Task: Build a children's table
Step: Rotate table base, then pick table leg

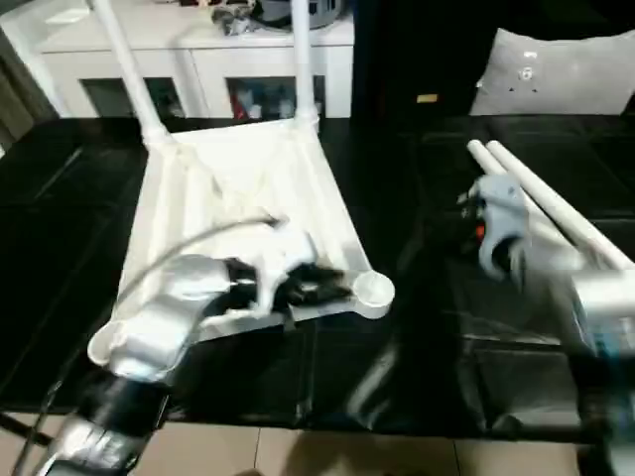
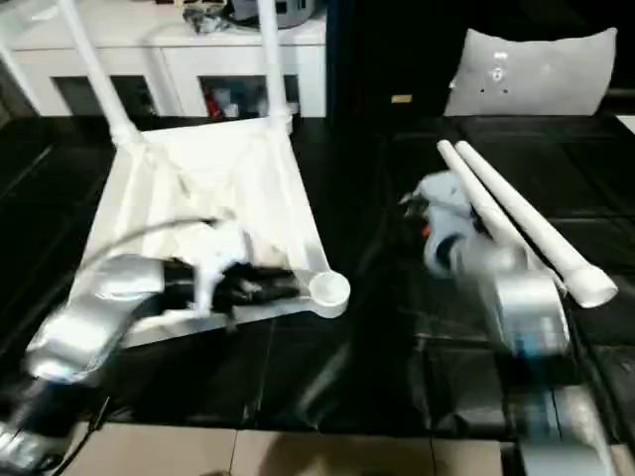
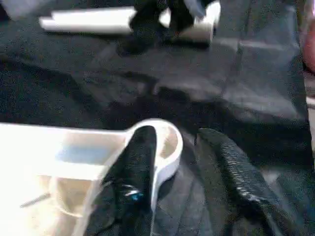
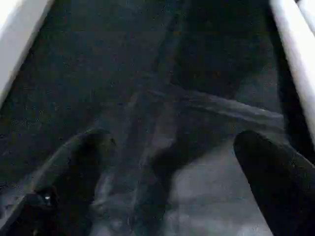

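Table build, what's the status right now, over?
Left gripper open at the tabletop's near corner socket. Right gripper open, empty, beside two loose legs. Two legs already fitted. Nothing in the way.

Black glossy surface (image 1: pixel 417 387) spans most of scene, divided into panels by faint seams, catching pale reflections. Beyond its near edge, strip of beige tiled floor (image 1: pixel 327 451) with thin grout lines. At far side, white cabinet (image 1: pixel 208 59) with 2 glass doors, small coloured items dim behind glass, clutter on top. Right of cabinet, dark gap. Grey-white cushion (image 1: pixel 561 74) rests at far right.
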Tool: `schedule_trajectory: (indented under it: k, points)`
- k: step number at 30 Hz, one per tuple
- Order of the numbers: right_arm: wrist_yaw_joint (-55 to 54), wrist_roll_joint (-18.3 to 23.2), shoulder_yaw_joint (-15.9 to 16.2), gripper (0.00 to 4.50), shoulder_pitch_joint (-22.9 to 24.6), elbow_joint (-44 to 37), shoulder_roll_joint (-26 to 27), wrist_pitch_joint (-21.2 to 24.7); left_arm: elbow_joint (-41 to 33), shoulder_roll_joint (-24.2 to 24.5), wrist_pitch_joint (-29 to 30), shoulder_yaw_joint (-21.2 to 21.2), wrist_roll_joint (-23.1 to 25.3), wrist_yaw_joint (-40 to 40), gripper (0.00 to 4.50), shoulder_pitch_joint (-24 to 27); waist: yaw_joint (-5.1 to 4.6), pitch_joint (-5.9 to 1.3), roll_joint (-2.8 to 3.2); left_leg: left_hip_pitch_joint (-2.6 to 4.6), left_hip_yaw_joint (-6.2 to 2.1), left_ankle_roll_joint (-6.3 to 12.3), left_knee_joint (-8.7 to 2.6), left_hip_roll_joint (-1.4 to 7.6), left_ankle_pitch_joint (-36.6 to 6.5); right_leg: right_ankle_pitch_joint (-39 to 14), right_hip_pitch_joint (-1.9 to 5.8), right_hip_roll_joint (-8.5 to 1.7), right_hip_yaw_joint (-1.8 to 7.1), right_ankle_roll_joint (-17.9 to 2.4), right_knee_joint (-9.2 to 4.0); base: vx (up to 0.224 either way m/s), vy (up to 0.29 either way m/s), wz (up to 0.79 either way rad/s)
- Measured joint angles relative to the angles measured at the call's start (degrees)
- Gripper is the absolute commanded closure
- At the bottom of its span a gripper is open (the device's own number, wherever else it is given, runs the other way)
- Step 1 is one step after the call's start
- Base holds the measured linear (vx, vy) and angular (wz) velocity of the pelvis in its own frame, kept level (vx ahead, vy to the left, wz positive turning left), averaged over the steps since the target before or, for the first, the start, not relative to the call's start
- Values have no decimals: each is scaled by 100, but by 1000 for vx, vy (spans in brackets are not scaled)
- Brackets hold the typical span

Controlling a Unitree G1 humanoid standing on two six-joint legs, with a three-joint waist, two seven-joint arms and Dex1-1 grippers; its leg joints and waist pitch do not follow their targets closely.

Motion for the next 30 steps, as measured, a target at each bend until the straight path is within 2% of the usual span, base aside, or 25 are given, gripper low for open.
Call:
schedule_trajectory:
  k: [2,4,6,9,12,15,17,20,21,23,24,25,26,27,28,29,30]
  points:
    - [2,-34,-2,0,-169,420,14,-220,-167,32,181,78,-13,41,267,46,7,6,10,-4,14,0,1,0,0,0,-3,0,1,0,-2,0,0,0]
    - [43,-139,49,0,-573,1317,-25,-704,-519,134,506,168,-78,147,250,215,-1,18,18,-15,21,2,4,-3,-1,0,-12,-5,3,0,-2,0,0,0]
    - [78,-280,46,0,-755,1760,-156,-1002,-734,192,689,238,-124,216,224,280,13,25,11,-21,24,3,4,0,-1,-1,-14,-4,-3,-2,-6,0,0,0]
    - [129,-492,63,0,-1203,2703,-212,-1604,-1095,243,1059,386,-248,428,208,403,10,50,-1,-28,25,3,4,1,-2,-1,-22,-4,-3,-2,-7,0,0,0]
    - [126,-586,44,0,-1372,3139,-297,-2071,-1338,201,1193,510,-325,651,177,511,13,92,-17,-30,26,4,4,3,-2,-1,-23,-3,-6,-3,-9,0,0,0]
    - [240,-451,-86,0,-1306,3030,-174,-2268,-1398,-279,1137,833,-160,1369,157,790,-12,129,-46,-36,30,9,4,9,-5,-1,-26,1,-5,-3,-12,0,0,0]
    - [270,-303,-206,0,-1003,2459,-54,-2207,-1364,-497,1086,928,-71,1752,145,869,-5,141,-70,-41,29,9,5,20,-5,-2,-27,10,-12,-3,-15,0,0,0]
    - [265,-30,-339,0,-305,1261,209,-1892,-1357,-740,855,1114,43,2285,120,1059,17,142,-72,-50,30,22,3,28,-1,-4,-34,15,-14,-6,-19,0,0,0]
    - [212,57,-383,0,113,618,297,-1758,-1357,-864,816,1148,59,2491,113,1169,46,142,-72,-56,29,44,3,28,10,-8,-36,15,-17,-8,-22,0,0,0]
    - [106,171,-383,0,627,-157,421,-1549,-1325,-1012,803,1198,82,2712,95,1307,74,143,-69,-73,27,47,6,30,10,-9,-44,14,-18,-7,-23,0,0,0]
    - [-20,235,-401,0,1062,-901,496,-1345,-1311,-1098,775,1196,138,2837,86,1362,104,143,-58,-83,14,45,7,39,10,-8,-48,23,-21,-8,-32,0,0,0]
    - [-84,285,-390,0,1304,-1321,590,-1239,-1311,-1139,754,1211,158,2904,81,1419,90,143,-44,-80,-18,35,9,59,4,-1,-38,49,-25,-19,-42,0,0,0]
    - [-141,350,-384,0,1440,-1597,665,-1130,-1304,-1151,750,1190,183,2955,78,1432,58,145,-27,-83,-35,8,9,84,-4,17,-29,88,-47,-50,-67,0,0,0]
    - [-271,375,-415,0,1726,-2168,753,-999,-1313,-1214,714,1161,200,3018,63,1454,32,147,23,-84,-79,-9,-1,145,9,37,4,105,-140,-148,-109,0,0,0]
    - [-351,413,-416,0,1941,-2616,831,-897,-1317,-1255,705,1146,214,3079,63,1472,7,147,51,-76,-114,-15,-5,201,33,12,12,142,-185,-300,-84,-9,-73,2]
    - [-410,469,-416,0,2117,-3018,924,-797,-1317,-1311,693,1142,229,3144,50,1484,-10,146,56,-63,-130,-34,-10,263,58,-15,6,193,-213,-419,-39,-8,-127,-3]
    - [-489,542,-411,0,2298,-3475,1048,-662,-1317,-1359,653,1149,229,3231,42,1503,-35,143,38,-40,-136,-84,-22,323,87,-76,-25,198,-301,-527,89,-8,-127,-3]
